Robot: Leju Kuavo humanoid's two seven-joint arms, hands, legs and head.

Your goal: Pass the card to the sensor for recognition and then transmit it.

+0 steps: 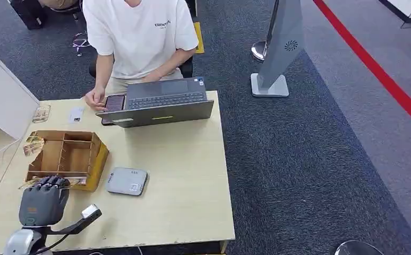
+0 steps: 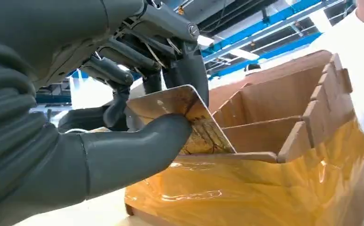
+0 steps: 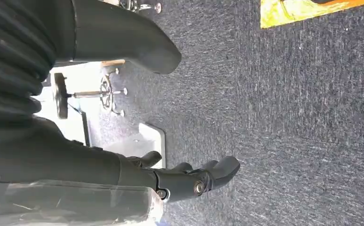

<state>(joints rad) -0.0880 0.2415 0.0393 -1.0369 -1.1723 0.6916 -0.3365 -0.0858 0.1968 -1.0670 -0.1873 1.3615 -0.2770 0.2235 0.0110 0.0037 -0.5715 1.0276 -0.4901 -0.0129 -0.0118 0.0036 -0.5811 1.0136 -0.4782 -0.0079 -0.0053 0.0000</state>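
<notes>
Card (image 2: pixel 189 120) was pinched between the left hand's (image 1: pixel 43 201) thumb and dark fingers, at the near edge of the wooden organizer (image 1: pixel 65 154). It sat tilted, one corner angled down into the organizer's near compartment, its long axis running slantwise from the fingers toward that compartment; the rest was hidden by the thumb. To do this step well, I judged the hand should lift straight up clear of the dividers before swinging toward the grey sensor (image 1: pixel 127 181), which lay just beside the organizer. The right hand (image 3: pixel 189 176) hung over the carpet, fingers loosely apart, holding nothing.
</notes>
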